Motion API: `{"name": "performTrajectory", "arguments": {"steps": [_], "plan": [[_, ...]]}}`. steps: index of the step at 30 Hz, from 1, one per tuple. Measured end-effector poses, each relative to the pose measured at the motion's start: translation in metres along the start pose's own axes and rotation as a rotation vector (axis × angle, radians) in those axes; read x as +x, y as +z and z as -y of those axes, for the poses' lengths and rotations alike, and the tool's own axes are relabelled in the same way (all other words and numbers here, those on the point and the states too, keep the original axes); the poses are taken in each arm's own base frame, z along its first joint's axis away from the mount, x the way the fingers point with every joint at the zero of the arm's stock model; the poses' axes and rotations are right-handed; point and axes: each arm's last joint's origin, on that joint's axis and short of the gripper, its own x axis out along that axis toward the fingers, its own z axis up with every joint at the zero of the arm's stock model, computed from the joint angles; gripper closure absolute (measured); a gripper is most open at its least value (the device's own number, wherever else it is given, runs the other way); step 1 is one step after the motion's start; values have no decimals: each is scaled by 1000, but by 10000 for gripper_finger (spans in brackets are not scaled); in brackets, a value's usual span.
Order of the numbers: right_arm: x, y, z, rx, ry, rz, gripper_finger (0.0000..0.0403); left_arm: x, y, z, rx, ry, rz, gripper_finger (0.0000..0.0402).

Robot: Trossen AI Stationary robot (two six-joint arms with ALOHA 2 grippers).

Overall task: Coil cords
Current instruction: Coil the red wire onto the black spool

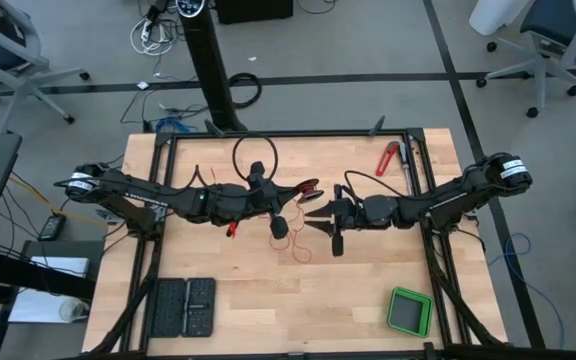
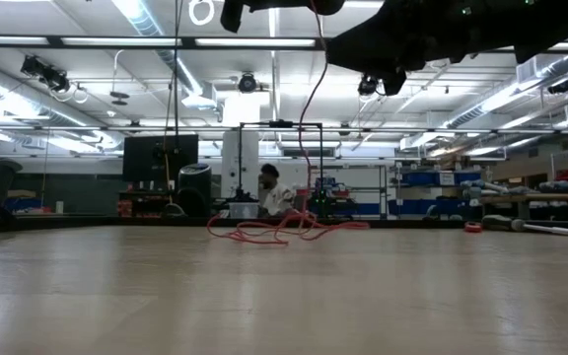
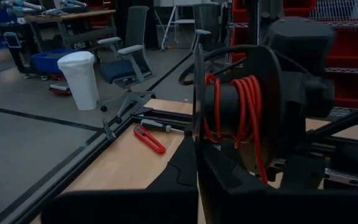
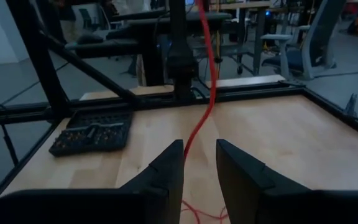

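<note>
High view: the left gripper (image 1: 268,195) sits at centre frame, pressed together, with red wire (image 1: 308,187) wound at its tip and a thin strand trailing down onto the desk (image 1: 298,300). The right gripper (image 1: 318,213) faces it just to the right. A red-handled tool (image 1: 389,158) lies upper right, a green box (image 1: 409,311) lower right, a black bit case (image 1: 184,307) lower left.

Low view: loose loops of the wire (image 2: 284,229) rest on the desk at centre; one strand rises to the arms at top.

Left wrist view: the red coil (image 3: 235,115) is wrapped in several turns around the hub of a dark spool (image 3: 197,93) at centre right.

Right wrist view: the right gripper (image 4: 199,163) is spread, not pinching; the strand (image 4: 207,93) hangs slack just beyond the gap.

Judgement: the wire is light, limp and springy, liable to unwind. Take hold on the hanging strand near the coil, keeping gentle tension.
</note>
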Motion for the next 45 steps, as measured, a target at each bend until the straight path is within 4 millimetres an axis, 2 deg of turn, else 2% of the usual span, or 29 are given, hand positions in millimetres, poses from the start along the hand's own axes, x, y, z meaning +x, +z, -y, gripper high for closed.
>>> {"name": "performTrajectory", "arguments": {"steps": [19, 27, 31, 38, 45], "plan": [[1, 9, 5, 33, -20, 87, 315, 0, 5, 0, -27, -2, 46, 400], [-1, 7, -2, 63, -15, 72, 318, 0, 5, 0, -30, -2, 52, 400], [4, -3, -8, 27, -36, 49, 319, 0, 5, 0, -29, -2, 50, 400], [26, -30, -6, 69, -13, 34, 319, 0, 5, 1, -27, -3, 46, 400], [32, -35, -6, 52, -15, 28, 321, 0, 1, 1, -9, -4, 15, 400]]}}
